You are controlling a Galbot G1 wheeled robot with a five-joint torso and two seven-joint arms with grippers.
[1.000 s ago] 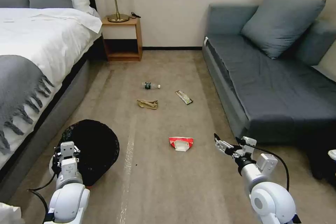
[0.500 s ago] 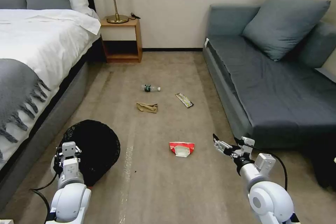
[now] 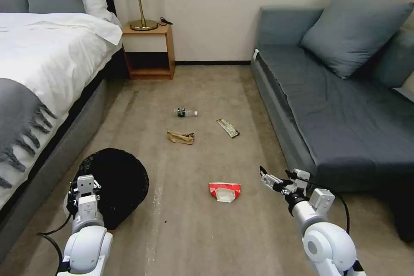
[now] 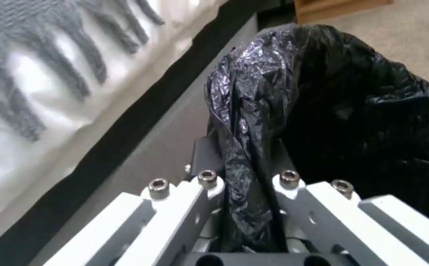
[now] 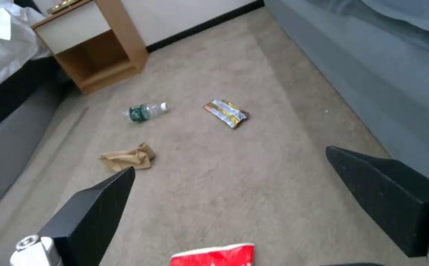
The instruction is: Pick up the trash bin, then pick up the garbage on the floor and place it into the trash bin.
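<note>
The trash bin, lined with a crinkly black bag, hangs tilted at my lower left beside the bed. My left gripper is shut on its bagged rim. The garbage lies on the carpet. A crushed red-and-white carton is nearest, just left of my right gripper, which is open and holds nothing. Farther off lie a crumpled brown paper bag, a clear bottle with a green label and a flat wrapper.
A bed with a fringed grey throw runs along the left. A blue-grey sofa lines the right. A wooden nightstand with a brass lamp stands at the back wall. Open carpet lies between them.
The whole head view has shifted a little, so the camera has moved; the litter sits slightly lower in the picture. Both arms keep their poses, the left still gripping the bin.
</note>
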